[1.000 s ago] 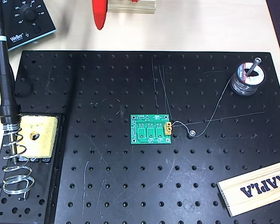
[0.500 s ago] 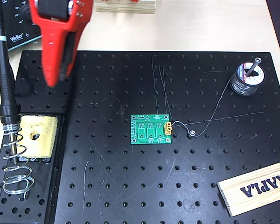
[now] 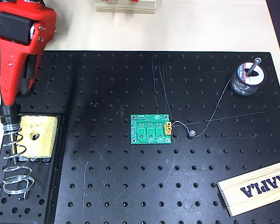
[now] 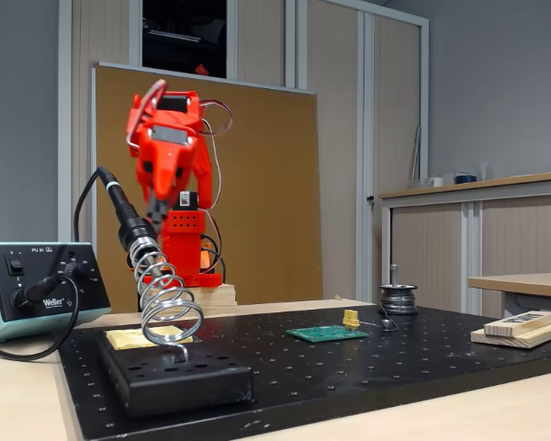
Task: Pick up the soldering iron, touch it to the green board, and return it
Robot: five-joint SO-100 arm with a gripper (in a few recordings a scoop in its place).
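- The soldering iron [image 3: 8,112] is seated in the coiled spring stand [image 3: 16,163] at the left edge of the overhead view, beside the yellow sponge [image 3: 36,136].
- The gripper [image 3: 11,95] is seen further left than half a second ago, now over the iron's handle.
- The handle is hidden by it; the jaws are partly open.
- The green board [image 3: 151,129] is found mid-plate.

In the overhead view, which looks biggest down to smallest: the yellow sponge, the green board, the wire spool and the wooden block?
1. Wooden block, though the picture's edge cuts it off.
2. Yellow sponge and green board look about alike; I won't rank them.
3. Wire spool, clearly smallest.
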